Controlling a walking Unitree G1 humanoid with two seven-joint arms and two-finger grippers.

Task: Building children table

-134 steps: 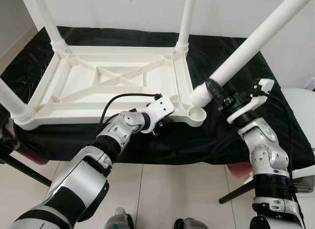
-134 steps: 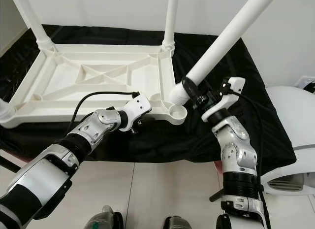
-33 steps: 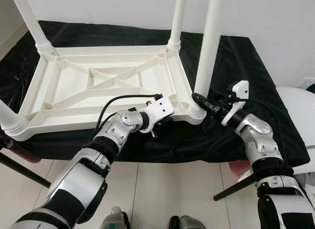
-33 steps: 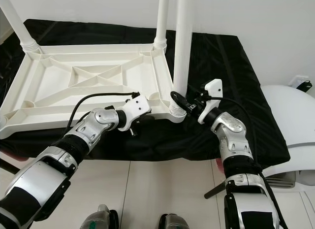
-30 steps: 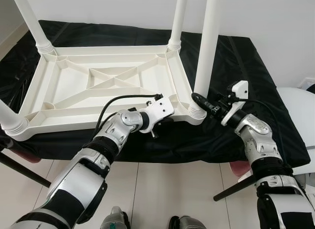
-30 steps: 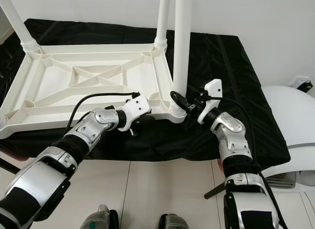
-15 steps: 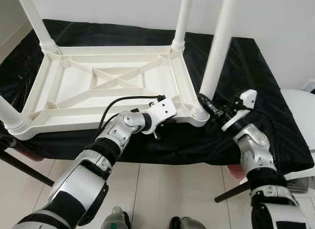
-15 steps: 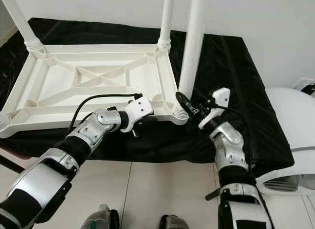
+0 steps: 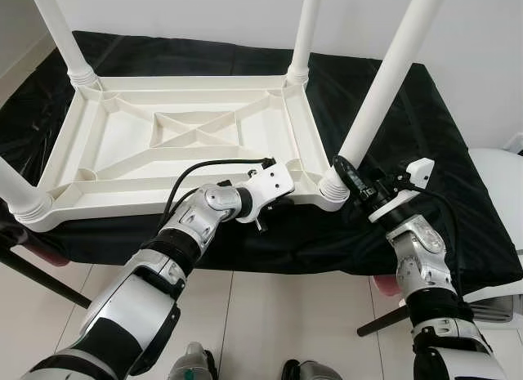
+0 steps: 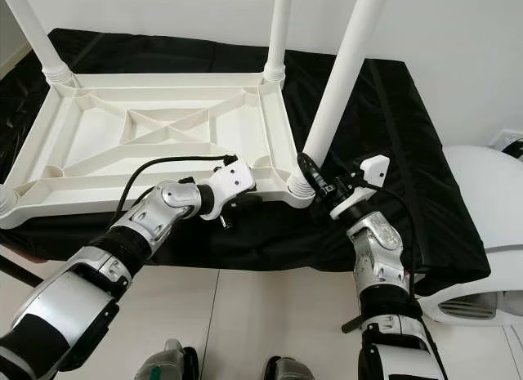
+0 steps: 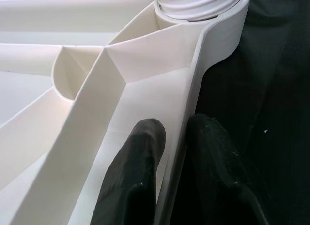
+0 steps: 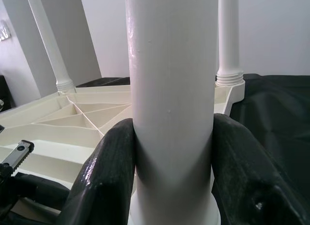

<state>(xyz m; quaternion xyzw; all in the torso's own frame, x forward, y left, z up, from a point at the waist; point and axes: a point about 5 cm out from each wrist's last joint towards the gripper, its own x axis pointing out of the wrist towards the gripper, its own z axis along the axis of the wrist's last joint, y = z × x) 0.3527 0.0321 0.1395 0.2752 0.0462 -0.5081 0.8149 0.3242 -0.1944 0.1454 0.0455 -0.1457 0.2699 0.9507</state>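
The white plastic table (image 9: 188, 143) lies upside down on a black cloth (image 9: 425, 135). Three legs stand in its corners: far left (image 9: 61, 33), far right (image 9: 306, 29) and near left (image 9: 16, 184). A fourth leg (image 9: 384, 78) sits with its base in the near right corner socket (image 9: 331, 188) and leans to the right. My right gripper (image 9: 347, 172) is shut on this leg just above its base, with black fingers (image 12: 109, 172) on both sides. My left gripper (image 11: 177, 126) pinches the table's near rim close to that corner, one finger (image 11: 140, 157) inside the rim and one outside.
A white wall rises right behind the cloth-covered surface. A white rounded object (image 9: 498, 184) stands at the right. Dark rods (image 9: 41, 278) slant down to the tiled floor at the left and right. My feet (image 9: 196, 364) are at the bottom edge.
The fourth leg went from hanging slanted beside the corner to sitting in the socket. Over the last second it tipped from nearly upright to leaning right. The left gripper kept its hold.
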